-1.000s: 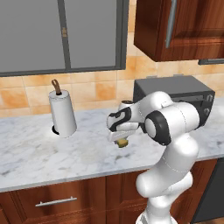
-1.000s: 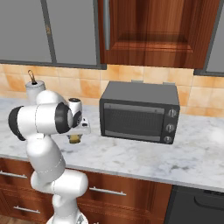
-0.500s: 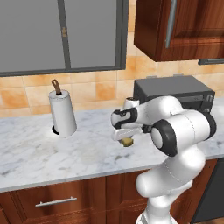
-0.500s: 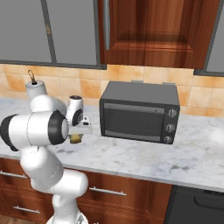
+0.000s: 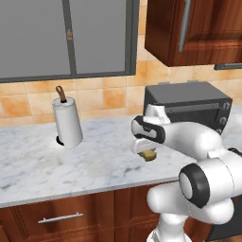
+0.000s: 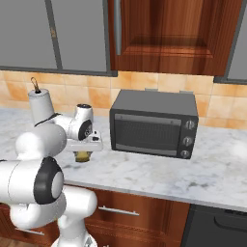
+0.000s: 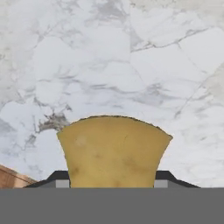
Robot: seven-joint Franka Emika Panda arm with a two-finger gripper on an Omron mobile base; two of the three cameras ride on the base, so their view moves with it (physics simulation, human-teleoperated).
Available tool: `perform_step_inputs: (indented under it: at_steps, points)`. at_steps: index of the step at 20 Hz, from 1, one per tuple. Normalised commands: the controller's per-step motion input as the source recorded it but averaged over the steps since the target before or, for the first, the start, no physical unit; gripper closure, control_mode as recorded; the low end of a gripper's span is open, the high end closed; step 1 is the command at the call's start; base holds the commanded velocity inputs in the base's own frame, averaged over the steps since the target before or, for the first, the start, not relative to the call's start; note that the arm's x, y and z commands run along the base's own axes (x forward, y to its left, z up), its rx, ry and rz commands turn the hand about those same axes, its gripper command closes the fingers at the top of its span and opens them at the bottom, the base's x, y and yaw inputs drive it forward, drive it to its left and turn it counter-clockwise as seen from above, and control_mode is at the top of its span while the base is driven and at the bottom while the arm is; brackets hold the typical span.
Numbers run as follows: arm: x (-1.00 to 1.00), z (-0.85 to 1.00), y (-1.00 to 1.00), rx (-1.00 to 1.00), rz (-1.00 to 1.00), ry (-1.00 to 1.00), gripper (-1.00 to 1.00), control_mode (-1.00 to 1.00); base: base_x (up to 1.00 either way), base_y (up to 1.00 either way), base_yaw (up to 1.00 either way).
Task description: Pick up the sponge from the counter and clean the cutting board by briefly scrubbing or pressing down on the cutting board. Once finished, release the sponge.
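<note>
Simulated kitchen with a tan tiled backsplash [image 5: 108, 97], grey-fronted wall cabinets [image 5: 66, 38] on the left of the wall and reddish-brown wooden wall cabinets [image 6: 173, 36] on the right. Below them, long white marble counter with grey veining [image 5: 42, 163], resting on reddish-brown wooden base cabinets [image 5: 71, 215] with a metal drawer handle [image 5: 60, 218].

On the counter against the backsplash, dark grey microwave with 3 round knobs down its right side [image 6: 154, 123]. Well to the left of it, white paper towel roll on a dark stand with a brown loop on top [image 5: 67, 123], standing slightly tilted.

White robot arm with dark joints [image 5: 189, 142], reaching out over the front part of the counter, between the paper towel roll and the microwave. Hand pointed down at the marble, tool [image 5: 148, 155] closed tight around the small mustard-yellow sponge [image 5: 149, 155], which hangs below the white hand. Same sponge [image 6: 83, 155] seen from the right base view just under the hand, close above the counter; contact with the marble hard to judge.

From the hand view, sponge [image 7: 113, 151] pinched between the 2 dark finger tips [image 7: 59, 177], flaring wider toward its free end, with bare veined marble beneath and a sliver of the wooden counter front at the lower left.
</note>
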Motion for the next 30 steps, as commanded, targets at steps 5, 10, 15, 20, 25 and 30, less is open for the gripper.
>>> perform_step_inputs:
  at_steps: [5,10,15,20,25,30]
  points:
    - [-0.54,0.42,-0.29,0.0,-0.07,0.1,1.0,-1.0,0.0,0.0,0.0]
    - [-0.4,0.38,-0.18,0.0,-0.12,0.02,1.0,-1.0,0.0,0.0,0.0]
    - [-0.34,0.37,-0.03,0.0,-0.07,0.0,1.0,-1.0,0.0,0.0,0.0]
    - [-0.2,0.35,0.01,0.0,-0.05,0.01,1.0,-1.0,0.0,0.0,0.0]
    - [-0.27,0.03,0.0,-0.05,-0.04,-0.04,1.0,-1.0,0.0,0.0,0.0]
    - [-0.08,0.02,-0.07,-0.07,-0.09,-0.02,1.0,-1.0,0.0,0.0,0.0]
